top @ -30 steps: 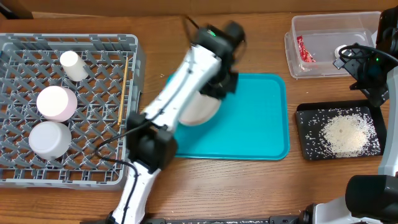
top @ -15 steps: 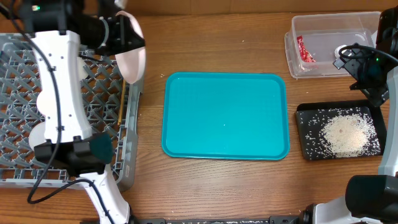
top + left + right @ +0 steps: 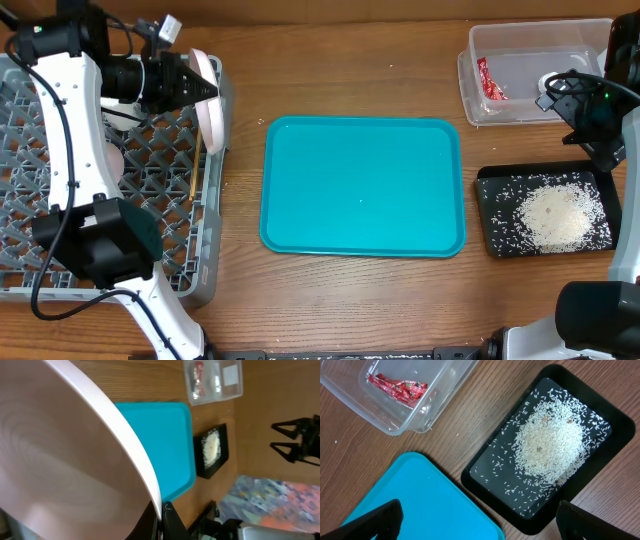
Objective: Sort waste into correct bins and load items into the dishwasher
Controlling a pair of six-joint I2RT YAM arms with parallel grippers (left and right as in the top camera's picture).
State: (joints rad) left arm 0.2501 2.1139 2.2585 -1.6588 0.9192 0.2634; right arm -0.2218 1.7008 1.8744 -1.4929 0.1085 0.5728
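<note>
Entry: large white plate (image 3: 211, 105), held on edge and pinched at the rim in my left jaws, its edge running along the right wall of the grey dish rack (image 3: 165, 185); I judged the lattice lay just leftward and below. Right jaws stood spread, empty, well apart.

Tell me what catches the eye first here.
The left gripper, shut on the big white plate, holds it on edge at the right side of the rack, top left. Mid-table lies the bright teal tray. To its right is a black tray heaped with rice, and above that a clear tub with a red wrapper.
</note>
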